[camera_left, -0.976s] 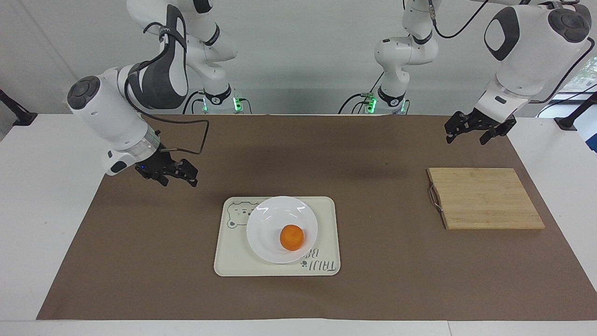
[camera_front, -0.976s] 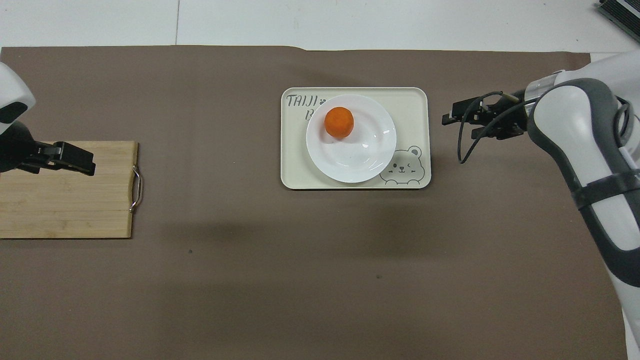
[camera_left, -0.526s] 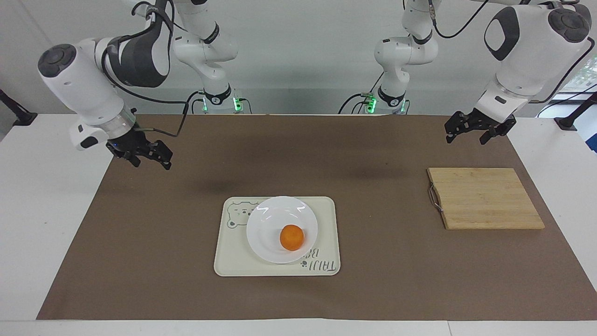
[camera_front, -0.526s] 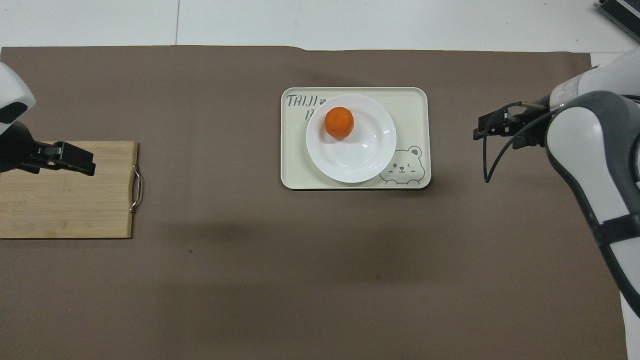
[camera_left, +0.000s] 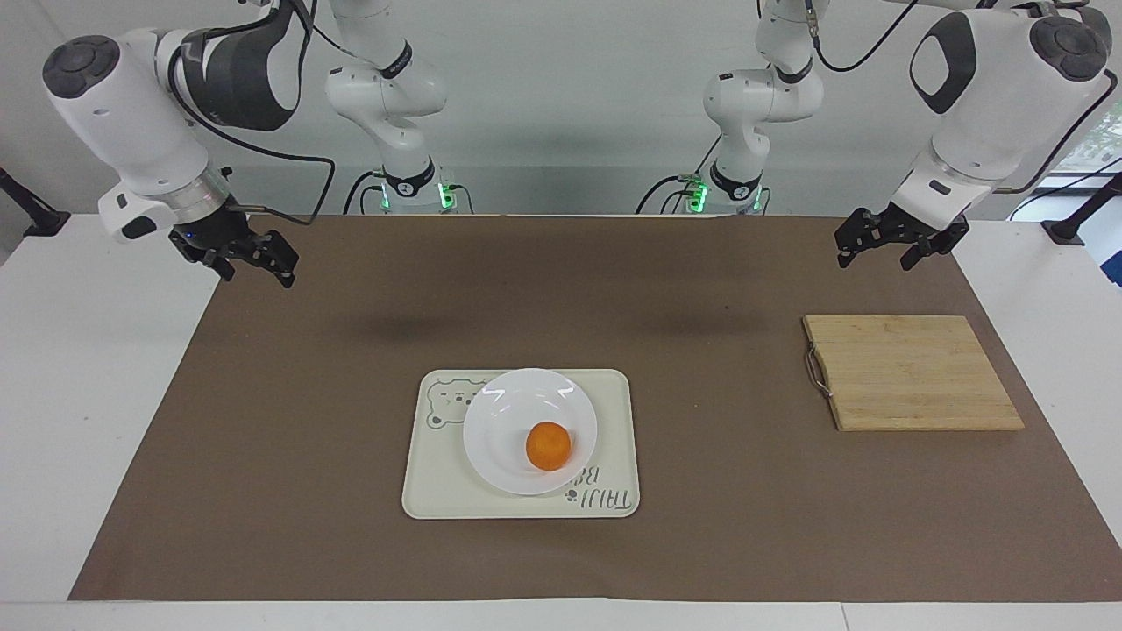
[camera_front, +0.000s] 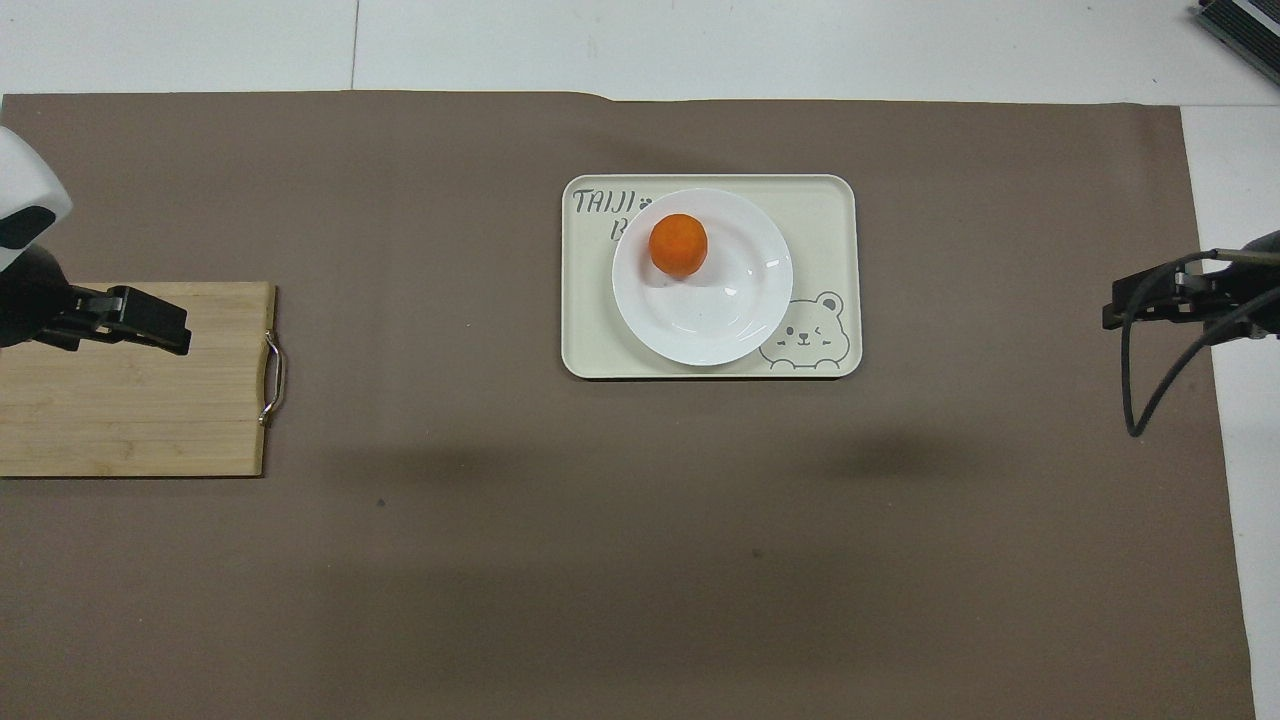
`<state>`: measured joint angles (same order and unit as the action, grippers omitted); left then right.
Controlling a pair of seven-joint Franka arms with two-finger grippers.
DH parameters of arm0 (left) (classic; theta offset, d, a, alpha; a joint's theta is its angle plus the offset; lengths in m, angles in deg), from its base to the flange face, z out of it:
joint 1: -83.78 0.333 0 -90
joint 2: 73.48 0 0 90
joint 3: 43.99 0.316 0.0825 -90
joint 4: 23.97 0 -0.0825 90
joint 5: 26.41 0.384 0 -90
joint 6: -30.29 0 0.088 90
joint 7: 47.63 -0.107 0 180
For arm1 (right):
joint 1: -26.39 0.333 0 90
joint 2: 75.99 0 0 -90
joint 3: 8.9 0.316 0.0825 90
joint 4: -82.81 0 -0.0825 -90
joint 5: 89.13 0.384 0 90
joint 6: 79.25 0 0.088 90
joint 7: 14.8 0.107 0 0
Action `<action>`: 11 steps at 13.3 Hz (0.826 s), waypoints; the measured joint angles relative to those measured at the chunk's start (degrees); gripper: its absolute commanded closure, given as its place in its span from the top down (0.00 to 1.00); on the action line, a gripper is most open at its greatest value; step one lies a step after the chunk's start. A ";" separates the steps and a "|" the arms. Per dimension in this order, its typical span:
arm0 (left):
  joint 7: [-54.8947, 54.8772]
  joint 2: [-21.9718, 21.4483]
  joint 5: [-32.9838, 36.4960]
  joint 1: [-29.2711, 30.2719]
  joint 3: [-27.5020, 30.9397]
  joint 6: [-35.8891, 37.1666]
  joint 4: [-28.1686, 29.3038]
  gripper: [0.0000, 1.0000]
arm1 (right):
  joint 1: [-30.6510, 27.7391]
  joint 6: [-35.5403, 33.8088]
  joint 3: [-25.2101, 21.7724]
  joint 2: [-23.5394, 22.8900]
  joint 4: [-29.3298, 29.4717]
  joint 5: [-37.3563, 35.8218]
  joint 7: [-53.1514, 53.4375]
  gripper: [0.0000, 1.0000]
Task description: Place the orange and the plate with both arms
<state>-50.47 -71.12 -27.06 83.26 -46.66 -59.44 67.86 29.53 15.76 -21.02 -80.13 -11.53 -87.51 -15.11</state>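
The orange (camera_left: 549, 445) (camera_front: 678, 245) lies in the white plate (camera_left: 513, 416) (camera_front: 720, 315), off-centre toward the plate's rim farther from the robots. The plate rests on a cream tray (camera_left: 614, 394) (camera_front: 825, 215) with a bear drawing, at mid-table. My right gripper (camera_left: 254, 261) (camera_front: 1125, 305) hangs open and empty in the air over the brown mat's edge at the right arm's end, well clear of the tray. My left gripper (camera_left: 879, 250) (camera_front: 155, 320) hangs open and empty by the cutting board.
A bamboo cutting board (camera_left: 912, 372) (camera_front: 130, 400) with a metal handle lies at the left arm's end of the table. A brown mat (camera_left: 307, 456) (camera_front: 450, 560) covers most of the white table.
The right gripper has risen and swung away from the tray, out to the right arm's end of the table. The left arm, orange and plate have not moved.
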 measured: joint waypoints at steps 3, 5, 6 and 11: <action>0.00 -0.01 0.00 0.00 0.00 0.06 0.00 1.00 | 0.21 -0.54 0.17 2.23 0.02 -0.01 -0.18 1.00; 0.00 -0.02 0.00 0.00 0.00 0.07 0.00 1.00 | 0.26 -1.85 0.28 4.14 0.26 -0.30 -0.18 1.00; 0.00 -0.02 0.00 0.00 0.00 0.07 0.00 1.00 | 0.26 -3.19 0.38 4.94 0.85 -0.49 -0.18 1.00; 0.00 -0.02 0.00 0.00 0.00 0.10 0.00 1.00 | 1.22 -10.74 3.00 6.38 7.00 -1.63 -0.19 1.00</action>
<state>-50.47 -71.14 -27.06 83.26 -46.66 -59.34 67.86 30.75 5.02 -18.02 -73.76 -4.53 -89.15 -15.30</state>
